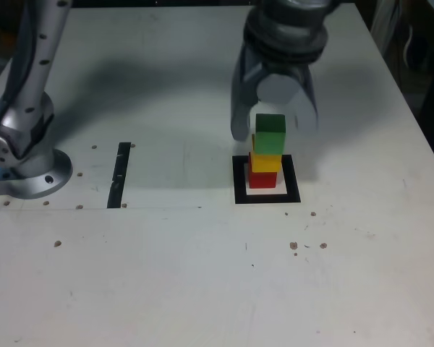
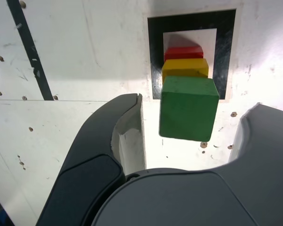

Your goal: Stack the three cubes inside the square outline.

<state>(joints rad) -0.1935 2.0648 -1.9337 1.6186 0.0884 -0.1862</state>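
The three cubes stand in one stack inside the square outline: the red cube at the bottom, the yellow cube on it, the green cube on top. The stack leans slightly, each cube a little offset from the one below. My gripper is open, with one finger on each side of the green cube. In the wrist view the green cube sits between the fingers with a gap on both sides, above the yellow cube, the red cube and the square outline.
A thin black tape strip lies toward the exterior view's left of the square and also shows in the wrist view. The arm's metal base stands at the exterior view's far left. Small holes dot the white table.
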